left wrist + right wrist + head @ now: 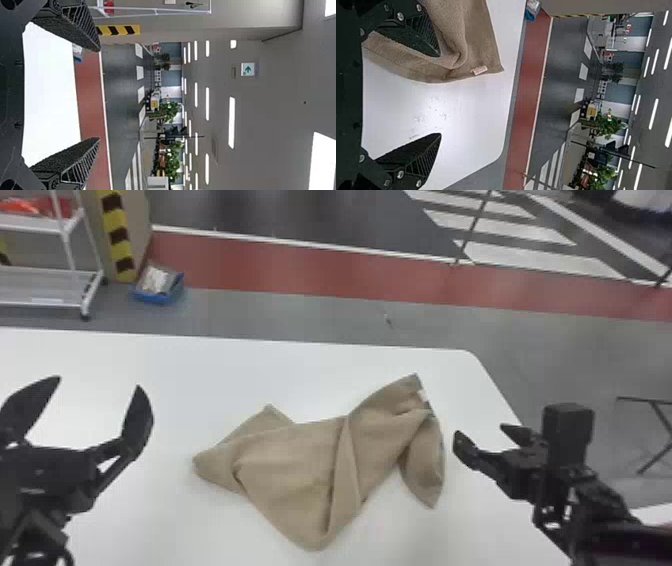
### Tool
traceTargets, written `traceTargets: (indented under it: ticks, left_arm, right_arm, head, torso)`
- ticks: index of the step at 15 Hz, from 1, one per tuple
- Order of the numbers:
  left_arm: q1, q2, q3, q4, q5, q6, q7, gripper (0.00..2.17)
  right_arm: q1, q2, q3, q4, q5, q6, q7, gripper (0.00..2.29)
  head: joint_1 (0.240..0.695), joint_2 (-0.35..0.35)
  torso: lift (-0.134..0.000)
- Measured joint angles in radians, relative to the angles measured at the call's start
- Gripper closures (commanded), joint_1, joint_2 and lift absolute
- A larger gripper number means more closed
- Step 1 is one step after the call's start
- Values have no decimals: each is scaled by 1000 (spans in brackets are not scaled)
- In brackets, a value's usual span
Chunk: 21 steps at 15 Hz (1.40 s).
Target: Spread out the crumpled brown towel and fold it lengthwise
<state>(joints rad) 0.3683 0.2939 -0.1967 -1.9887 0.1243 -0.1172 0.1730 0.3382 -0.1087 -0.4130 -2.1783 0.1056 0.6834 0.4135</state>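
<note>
Your left gripper (99,382) and right gripper (480,429) both have jaws wide apart, nothing held, on either side of the crumpled brown towel (295,470) lying on the white bench (210,365), blue bin (150,297) on floor beyond.

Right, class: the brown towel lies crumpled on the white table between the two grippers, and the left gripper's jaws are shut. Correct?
The jaws of the left gripper are not shut: the head view shows them wide apart. The brown towel does lie crumpled on the white table, between that gripper and the right gripper.
</note>
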Motion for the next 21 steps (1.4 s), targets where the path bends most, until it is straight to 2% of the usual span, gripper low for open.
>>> traceTargets:
  ticks: [5, 7, 19, 20, 21]
  left_arm:
    - [5, -5, 5, 8, -1, 0, 0, 97]
    - [-4, -9, 0, 22, -3, 0, -3, 97]
    - [-16, -6, -20, 39, -3, -15, 0, 97]
    - [-16, -6, -20, 39, -3, -15, 0, 97]
    - [-16, -7, -20, 39, -3, -15, 0, 97]
  right_arm:
    - [105, 34, 22, -62, -8, 1, 71, 218]
    - [155, 41, 31, -79, -18, -11, 82, 221]
    - [174, 43, 51, 13, -22, -63, 136, 296]
    - [172, 43, 51, 19, -16, -59, 136, 410]
    - [167, 43, 52, 25, -11, -52, 137, 414]
  head:
    - [695, -231]
    - [695, -222]
    - [695, -211]
    - [695, -212]
    - [695, -213]
  torso:
    - [-124]
    - [-124]
    - [-124]
    - [-124]
    - [-124]
